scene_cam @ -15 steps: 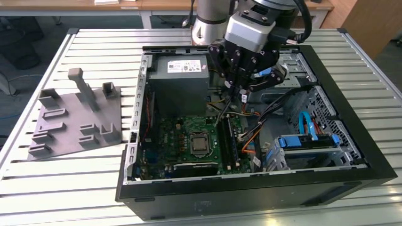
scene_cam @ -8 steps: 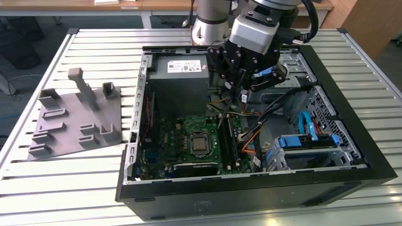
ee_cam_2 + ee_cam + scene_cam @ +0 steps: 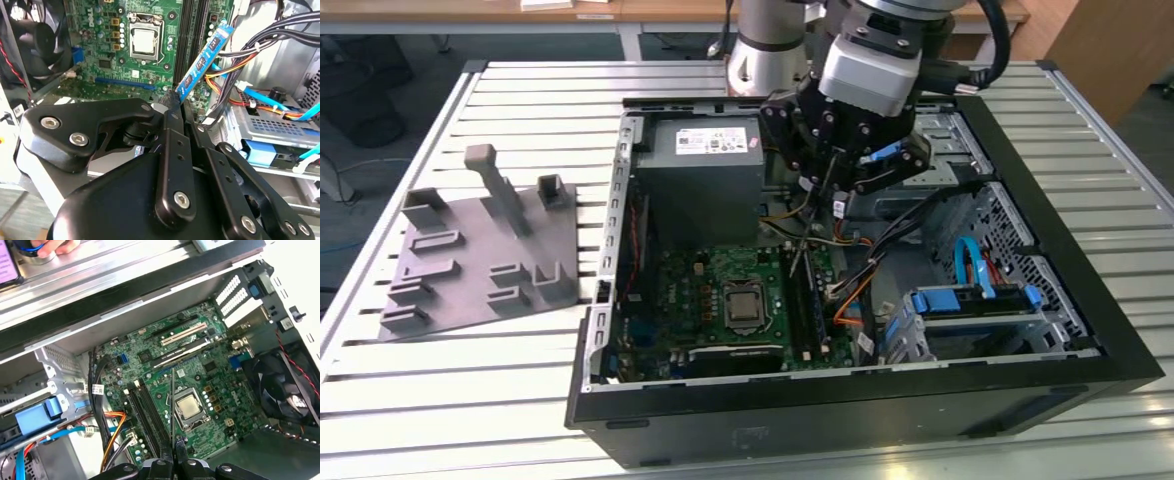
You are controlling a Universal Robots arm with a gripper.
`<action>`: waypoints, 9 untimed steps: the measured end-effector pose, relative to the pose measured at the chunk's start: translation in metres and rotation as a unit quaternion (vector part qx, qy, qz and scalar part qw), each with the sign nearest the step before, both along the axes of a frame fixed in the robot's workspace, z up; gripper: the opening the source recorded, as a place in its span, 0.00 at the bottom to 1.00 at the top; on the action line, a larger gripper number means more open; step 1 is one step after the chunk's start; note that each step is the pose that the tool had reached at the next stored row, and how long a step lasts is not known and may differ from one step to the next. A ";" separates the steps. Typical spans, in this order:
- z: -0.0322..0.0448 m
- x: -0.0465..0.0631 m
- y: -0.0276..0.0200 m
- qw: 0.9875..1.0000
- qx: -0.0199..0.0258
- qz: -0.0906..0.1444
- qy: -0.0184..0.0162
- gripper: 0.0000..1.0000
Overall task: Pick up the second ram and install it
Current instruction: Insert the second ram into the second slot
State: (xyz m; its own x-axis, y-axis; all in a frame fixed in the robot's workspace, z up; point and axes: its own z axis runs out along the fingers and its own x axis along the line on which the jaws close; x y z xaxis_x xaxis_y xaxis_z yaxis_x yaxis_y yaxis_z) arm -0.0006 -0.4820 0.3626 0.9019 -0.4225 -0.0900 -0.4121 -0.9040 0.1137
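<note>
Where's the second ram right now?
The second ram is clamped in the gripper, hanging over the motherboard by the black slots, not seated, toward the exterior view's right of the power supply.

second ram [image 3: 202,60] in tool [image 3: 172,100], above motherboard [image 3: 100,50], inside case [image 3: 854,410]

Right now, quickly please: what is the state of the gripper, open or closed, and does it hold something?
Gripper: closed on the second ram, held over the motherboard.
</note>
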 end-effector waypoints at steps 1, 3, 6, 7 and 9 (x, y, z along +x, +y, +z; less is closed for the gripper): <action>0.0000 0.000 0.0000 1.000 0.000 0.005 0.000 0.14; 0.0000 0.000 0.0000 1.000 0.000 0.015 0.000 0.14; -0.0001 0.000 0.0000 1.000 0.000 0.030 0.000 0.14; 0.0000 0.000 0.0000 0.999 0.000 0.035 0.000 0.14; -0.0001 0.000 0.0000 0.999 0.000 0.046 0.000 0.14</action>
State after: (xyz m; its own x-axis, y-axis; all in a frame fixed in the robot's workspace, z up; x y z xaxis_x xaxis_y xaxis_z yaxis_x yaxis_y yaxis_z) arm -0.0006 -0.4819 0.3625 0.9367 -0.3383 -0.0900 -0.3278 -0.9379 0.1137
